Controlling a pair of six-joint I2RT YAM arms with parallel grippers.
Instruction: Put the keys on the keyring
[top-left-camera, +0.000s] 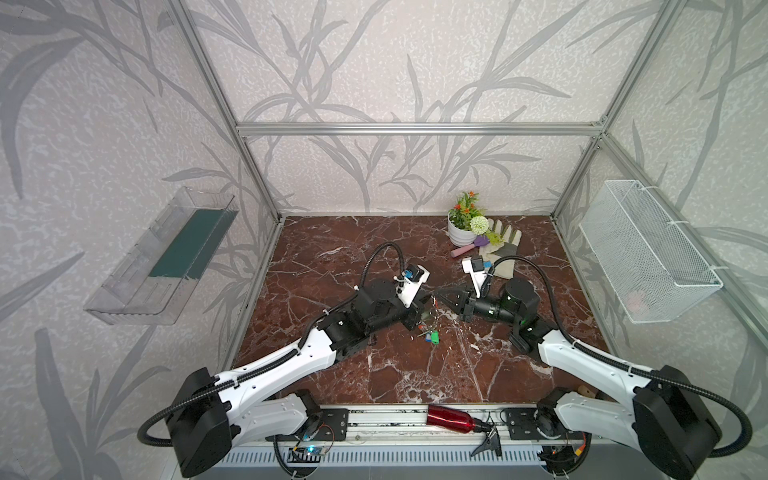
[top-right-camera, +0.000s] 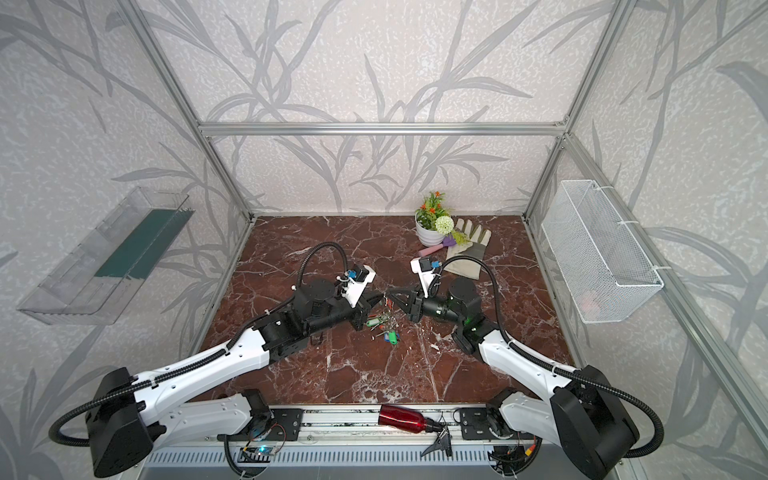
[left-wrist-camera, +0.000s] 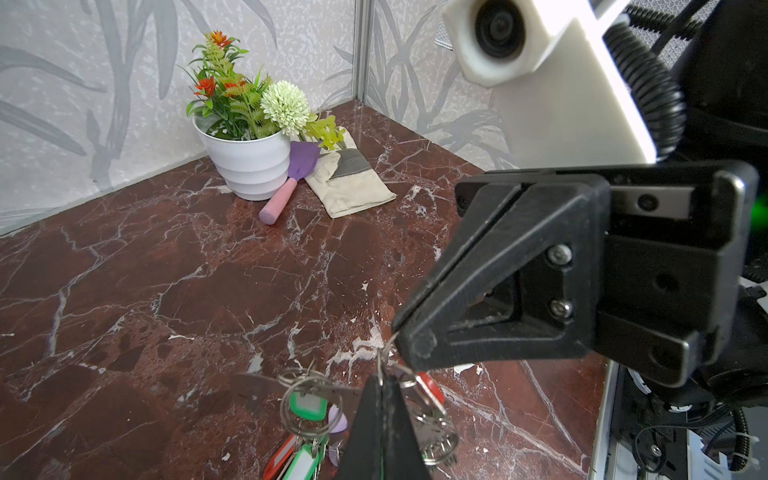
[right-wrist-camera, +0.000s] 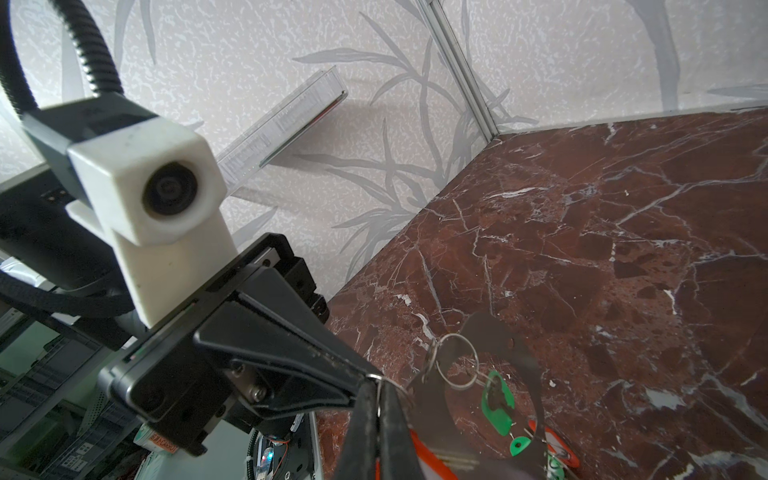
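Note:
My two grippers meet tip to tip above the middle of the table in both top views. The left gripper (left-wrist-camera: 380, 376) is shut on a thin silver split ring (left-wrist-camera: 387, 351). The right gripper (right-wrist-camera: 376, 384) is shut on a split ring (right-wrist-camera: 375, 377) at the same spot. Below the tips hangs the keyring (left-wrist-camera: 257, 382), a flat grey plate (right-wrist-camera: 490, 332) edged with rings and green tags (left-wrist-camera: 309, 405). A red-orange key tag (right-wrist-camera: 428, 457) hangs beside the right fingers. In a top view the bunch of keys (top-left-camera: 430, 330) trails under the left gripper (top-left-camera: 430, 299) and right gripper (top-left-camera: 437, 298).
At the back right stand a white flower pot (top-left-camera: 461, 235), a pink-handled trowel (top-left-camera: 463, 250) and a work glove (top-left-camera: 505, 249). A red bottle (top-left-camera: 451, 417) lies on the front rail. A wire basket (top-left-camera: 648, 249) hangs on the right wall and a clear shelf (top-left-camera: 166, 257) on the left wall.

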